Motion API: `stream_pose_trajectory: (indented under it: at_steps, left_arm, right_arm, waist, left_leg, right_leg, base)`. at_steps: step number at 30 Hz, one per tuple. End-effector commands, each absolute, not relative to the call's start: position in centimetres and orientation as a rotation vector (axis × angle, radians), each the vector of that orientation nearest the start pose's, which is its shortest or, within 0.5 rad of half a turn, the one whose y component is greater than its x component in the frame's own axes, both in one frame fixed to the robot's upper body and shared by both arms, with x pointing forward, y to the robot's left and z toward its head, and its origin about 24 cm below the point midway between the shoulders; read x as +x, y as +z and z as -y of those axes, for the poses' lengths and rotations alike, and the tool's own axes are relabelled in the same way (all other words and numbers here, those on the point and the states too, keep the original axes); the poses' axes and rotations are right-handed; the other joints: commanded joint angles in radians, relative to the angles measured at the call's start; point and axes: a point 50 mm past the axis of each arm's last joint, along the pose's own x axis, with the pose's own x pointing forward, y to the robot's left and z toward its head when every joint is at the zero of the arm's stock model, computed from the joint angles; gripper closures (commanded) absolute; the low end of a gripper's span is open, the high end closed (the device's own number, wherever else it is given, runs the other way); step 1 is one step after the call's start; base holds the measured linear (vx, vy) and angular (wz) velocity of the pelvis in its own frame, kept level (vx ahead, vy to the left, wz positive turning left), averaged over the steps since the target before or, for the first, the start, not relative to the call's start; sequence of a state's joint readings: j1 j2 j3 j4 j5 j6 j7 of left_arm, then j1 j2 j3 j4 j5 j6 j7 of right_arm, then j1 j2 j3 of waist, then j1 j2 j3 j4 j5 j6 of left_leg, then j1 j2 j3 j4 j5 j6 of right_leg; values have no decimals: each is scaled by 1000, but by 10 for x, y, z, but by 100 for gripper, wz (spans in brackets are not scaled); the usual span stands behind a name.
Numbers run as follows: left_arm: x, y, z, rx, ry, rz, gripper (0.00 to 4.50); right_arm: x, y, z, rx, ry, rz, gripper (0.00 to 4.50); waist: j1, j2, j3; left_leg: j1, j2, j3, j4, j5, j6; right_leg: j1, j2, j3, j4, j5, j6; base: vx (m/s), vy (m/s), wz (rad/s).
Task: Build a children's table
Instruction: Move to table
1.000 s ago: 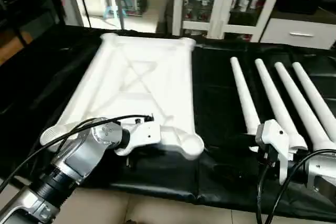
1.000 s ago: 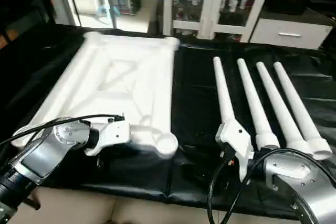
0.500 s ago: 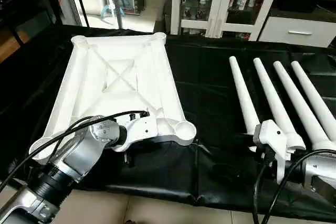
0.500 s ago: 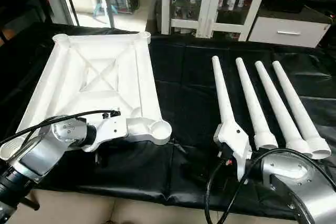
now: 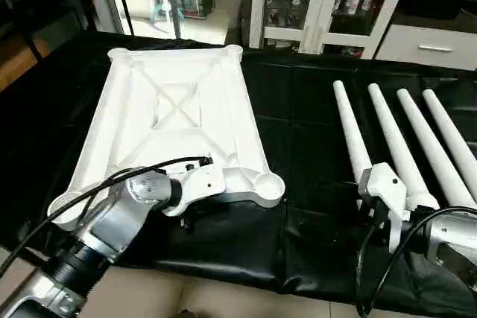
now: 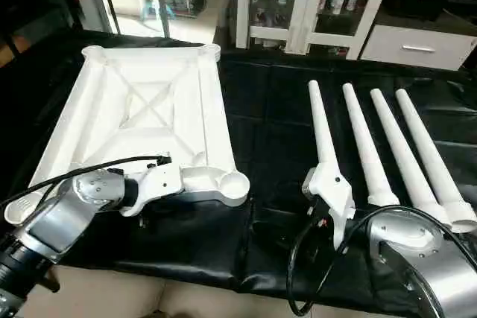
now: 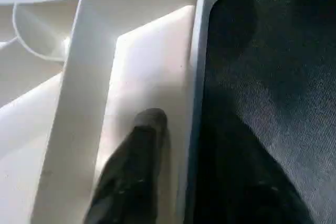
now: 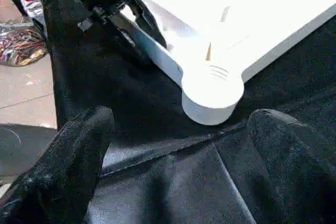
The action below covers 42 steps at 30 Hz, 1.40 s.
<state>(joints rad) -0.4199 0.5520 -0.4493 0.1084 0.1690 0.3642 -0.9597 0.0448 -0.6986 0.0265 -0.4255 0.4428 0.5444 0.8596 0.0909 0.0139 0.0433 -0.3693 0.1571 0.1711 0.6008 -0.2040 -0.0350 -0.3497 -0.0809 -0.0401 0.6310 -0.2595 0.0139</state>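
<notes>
Black cloth (image 5: pixel 298 154), tabletop rim (image 5: pixel 223 188) between left fingers (image 7: pixel 131 177)

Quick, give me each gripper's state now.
Left gripper: straddling the near rim of the table top; whether gripping cannot be told.
Right gripper: open, empty.

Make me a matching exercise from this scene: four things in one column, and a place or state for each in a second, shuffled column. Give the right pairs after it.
Things:
1. table top
2. four legs
3. left gripper
4. right gripper

Places or states:
A. fingers spread wide, nothing between them
B. lying side by side on the black cloth, on the robot's right
C. lying with its X-ribbed underside up
D. at the near rim of the table top, one finger inside the rim and one outside

Pairs: 1-C, 2-B, 3-D, 4-A
</notes>
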Motion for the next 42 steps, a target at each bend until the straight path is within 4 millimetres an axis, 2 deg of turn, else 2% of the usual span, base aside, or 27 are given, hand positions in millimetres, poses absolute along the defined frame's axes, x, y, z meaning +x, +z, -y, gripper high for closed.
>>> stream_pose_trajectory:
  at_steps: [1,2,4,5,8,9,11,13,14,15,16,17,18,19,20,22,23,25,27,29,34,38,39,40,41,42]
  left_arm:
    - [287,64,-146,744,-1119,-491,253]
    - [290,75,-147,704,-1103,-426,237]
    - [293,85,-148,653,-1084,-361,237]
    - [297,98,-151,584,-1048,-291,237]
    - [303,109,-158,498,-954,-245,237]
    - [306,113,-161,451,-895,-209,237]
    - [310,119,-164,349,-775,-143,237]
    - [309,122,-158,209,-644,-64,237]
    - [307,123,-154,141,-597,-32,237]
    - [304,124,-149,101,-582,-2,237]
    - [301,121,-144,89,-525,16,237]
    - [300,119,-141,80,-481,27,237]
    - [297,116,-138,90,-455,25,237]
    - [297,116,-138,90,-455,25,237]
    - [293,111,-132,88,-459,14,237]
    - [284,101,-122,96,-518,-41,237]
    - [279,96,-116,122,-548,-72,237]
    - [276,101,-116,108,-500,-8,237]
    - [276,103,-116,108,-482,11,237]
    - [277,104,-120,85,-411,29,237]
    - [277,104,-120,85,-411,29,237]
    - [277,105,-122,83,-370,37,237]
    - [277,104,-117,115,-413,31,237]
    - [276,104,-113,142,-451,24,237]
    - [272,107,-103,187,-593,30,237]
    - [272,108,-102,190,-604,32,237]
  right_arm:
    - [212,101,189,-160,1004,-333,0]
    - [213,105,189,-142,989,-311,0]
    - [214,108,190,-128,966,-287,0]
    - [216,110,192,-113,919,-255,0]
    - [219,112,192,-106,846,-217,0]
    - [222,113,191,-103,788,-195,0]
    - [229,113,191,-86,660,-164,0]
    - [239,110,196,-95,481,-156,0]
    - [243,108,199,-100,399,-152,0]
    - [247,108,201,-102,344,-135,0]
    - [250,109,203,-63,304,-121,0]
    - [252,110,203,-34,277,-112,0]
    - [254,110,204,-25,245,-108,0]
    - [254,110,204,-25,245,-108,0]
    - [258,111,208,-19,179,-96,0]
    - [264,111,213,0,87,-86,0]
    - [265,110,215,11,58,-112,0]
    - [263,109,212,-18,89,-129,0]
    - [263,110,210,-21,97,-121,0]
    - [260,108,208,-53,89,-120,0]
    - [260,108,208,-53,89,-120,0]
    - [258,106,205,-63,93,-123,0]
    - [264,98,201,-65,81,-175,0]
    - [269,93,198,-64,71,-213,0]
    - [284,89,199,-85,40,-281,0]
    - [286,88,199,-86,39,-286,0]
  waist:
    - [5,-9,-45]
    - [6,-7,-46]
    - [7,-8,-46]
    - [5,-4,-45]
    - [5,-4,-45]
    - [3,-1,-45]
    - [0,-2,-47]
    - [-4,3,-48]
    - [-5,-5,-50]
    - [-4,-5,-50]
    - [-4,-5,-49]
    - [-5,-10,-50]
    - [-2,-11,-49]
    - [-2,-11,-49]
    - [-5,-11,-47]
    - [-8,-15,-46]
    - [-8,-13,-45]
    - [-6,-15,-45]
    - [-4,-12,-46]
    - [-8,-17,-44]
    - [-7,-16,-43]
    - [-8,-18,-43]
    - [-8,-18,-43]
    - [-10,-13,-44]
    - [-9,-13,-45]
    - [-13,-24,-45]
  left_leg:
    - [12,76,-33,-81,-129,61]
    - [12,76,-32,-80,-129,62]
    - [13,78,-33,-81,-132,61]
    - [14,77,-31,-80,-129,57]
    - [14,75,-30,-80,-139,49]
    - [14,74,-30,-79,-138,45]
    - [14,73,-30,-79,-130,37]
    - [15,76,-31,-78,-111,22]
    - [13,75,-31,-77,-94,18]
    - [12,75,-30,-76,-85,20]
    - [10,74,-29,-76,-86,23]
    - [7,72,-27,-73,-81,39]
    - [8,70,-27,-73,-80,45]
    - [8,70,-27,-73,-80,45]
    - [7,71,-29,-77,-81,43]
    - [7,71,-28,-78,-82,34]
    - [12,71,-28,-79,-87,20]
    - [12,71,-26,-79,-95,14]
    - [11,71,-28,-79,-102,4]
    - [10,72,-28,-80,-102,-1]
    - [11,69,-27,-79,-112,-2]
    - [10,68,-27,-78,-100,-3]
    - [10,68,-27,-78,-100,-3]
    - [11,65,-29,-78,-89,-8]
    - [13,66,-28,-79,-94,-14]
    - [14,64,-29,-80,-96,-15]
  right_leg:
    - [20,-79,43,-73,34,-242]
    - [20,-82,43,-71,41,-251]
    - [19,-80,42,-71,45,-256]
    - [17,-79,42,-68,58,-266]
    - [19,-76,41,-70,48,-269]
    - [18,-76,41,-70,42,-265]
    - [18,-75,41,-70,46,-261]
    - [17,-74,40,-66,77,-267]
    - [23,-75,40,-67,99,-272]
    - [23,-76,41,-66,108,-271]
    - [23,-75,42,-68,109,-267]
    - [26,-74,44,-69,119,-251]
    - [26,-71,44,-73,100,-230]
    - [26,-71,44,-73,100,-230]
    - [25,-70,43,-75,77,-205]
    - [23,-68,42,-75,54,-194]
    - [19,-63,43,-75,37,-183]
    - [19,-63,44,-78,40,-170]
    - [20,-64,43,-77,51,-164]
    - [22,-63,44,-76,75,-158]
    - [19,-62,45,-78,54,-147]
    - [20,-61,45,-76,80,-144]
    - [20,-61,45,-76,80,-144]
    - [17,-58,43,-75,81,-147]
    - [18,-59,43,-75,69,-146]
    - [17,-58,42,-75,53,-150]
  base:
    - [0,0,0]
    - [0,0,0]
    - [0,0,0]
    - [0,0,0]
    - [0,0,0]
    - [0,0,0]
    - [0,0,0]
    - [0,0,0]
    - [0,0,0]
    - [0,0,0]
    - [0,0,0]
    - [0,0,0]
    - [0,0,0]
    - [0,0,0]
    - [0,0,0]
    - [0,0,0]
    - [0,0,0]
    - [0,0,0]
    - [0,0,0]
    - [0,0,0]
    - [0,0,0]
    - [0,0,0]
    - [0,0,0]
    - [0,0,0]
    - [0,0,0]
    - [0,0,0]
